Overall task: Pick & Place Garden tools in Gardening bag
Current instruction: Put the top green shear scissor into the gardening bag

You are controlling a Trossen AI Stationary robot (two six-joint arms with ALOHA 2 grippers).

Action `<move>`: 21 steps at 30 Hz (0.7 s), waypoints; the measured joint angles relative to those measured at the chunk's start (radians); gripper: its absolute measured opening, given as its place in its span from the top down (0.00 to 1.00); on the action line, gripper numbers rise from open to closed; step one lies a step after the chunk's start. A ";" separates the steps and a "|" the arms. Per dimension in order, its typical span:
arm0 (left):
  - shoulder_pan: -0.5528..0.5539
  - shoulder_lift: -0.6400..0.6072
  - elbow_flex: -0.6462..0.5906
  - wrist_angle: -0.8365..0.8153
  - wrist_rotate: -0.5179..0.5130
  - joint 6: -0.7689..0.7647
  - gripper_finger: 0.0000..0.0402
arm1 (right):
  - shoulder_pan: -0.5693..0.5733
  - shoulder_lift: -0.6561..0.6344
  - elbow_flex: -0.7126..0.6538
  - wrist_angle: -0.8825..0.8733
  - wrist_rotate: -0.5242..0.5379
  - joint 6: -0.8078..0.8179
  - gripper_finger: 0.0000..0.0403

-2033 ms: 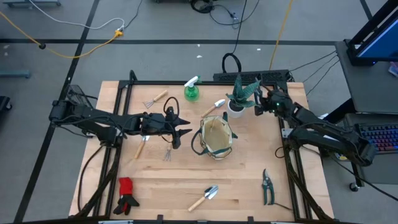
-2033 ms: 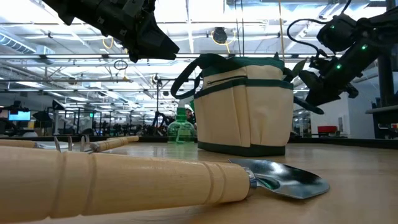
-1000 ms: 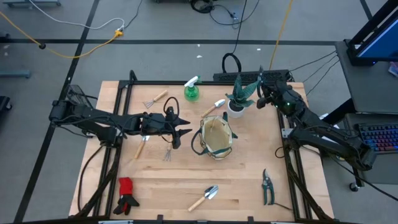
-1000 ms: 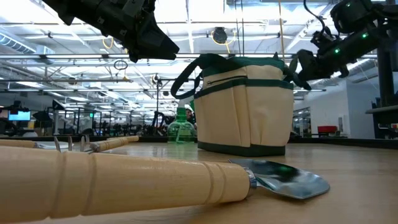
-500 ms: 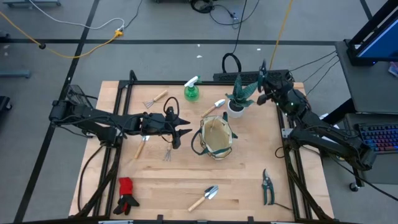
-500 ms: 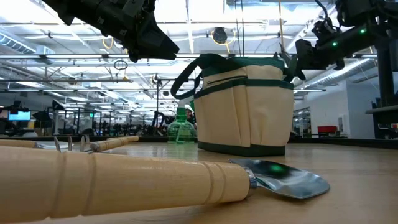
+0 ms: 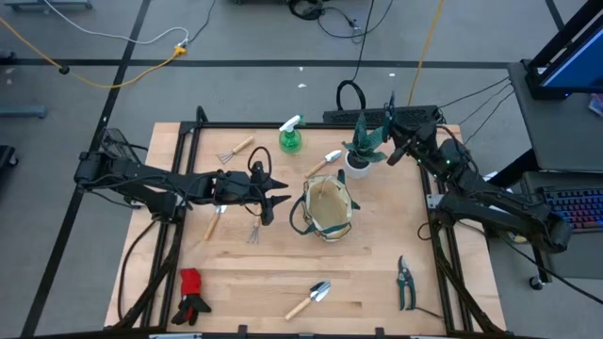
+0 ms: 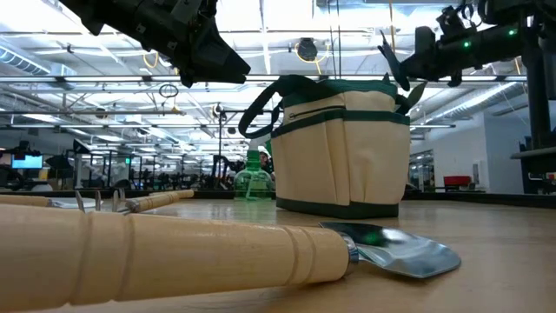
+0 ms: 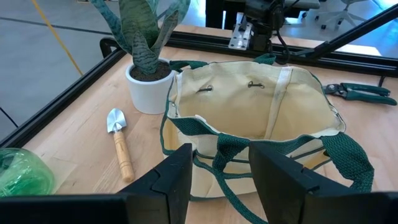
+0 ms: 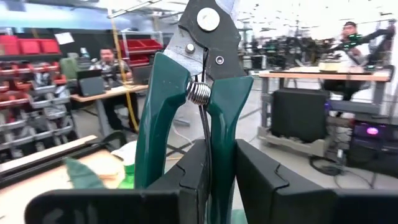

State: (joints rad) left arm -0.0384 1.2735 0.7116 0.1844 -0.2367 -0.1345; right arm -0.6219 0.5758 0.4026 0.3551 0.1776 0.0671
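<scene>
Green-handled shears [image 10: 199, 93] are held clenched in the right claw [image 7: 391, 149], handles between its fingers and blades pointing on past them, so that the long axis runs in line with the claw. The claw is held in the air at the back right of the counter [image 7: 377, 273], just beside the potted plant [image 7: 361, 143]. The bag [image 7: 327, 209] stands mouth-up near the counter's middle, forward and to the left of that claw, with the plant close to the path between. The left claw [image 7: 283, 200] is held released and empty just left of the bag, nearer to it than the right. Compared with two seconds ago, the right claw has been raised and swung level, from below the bag's rim to above it; the left arm has not been moved. A second pair of shears [image 7: 405, 282] lies at the front right.
</scene>
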 joint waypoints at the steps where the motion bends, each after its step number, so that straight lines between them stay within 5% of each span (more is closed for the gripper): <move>1: 0.000 0.000 0.000 0.000 0.000 0.000 0.59 | 0.013 0.000 0.000 0.000 0.000 0.000 0.86; 21: 0.000 0.000 0.000 0.009 0.000 -0.005 0.59 | 0.344 0.002 0.000 0.100 0.001 0.059 0.86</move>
State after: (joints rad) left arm -0.0385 1.2732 0.7116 0.1936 -0.2367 -0.1390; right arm -0.2778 0.5774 0.4026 0.4552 0.1786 0.1265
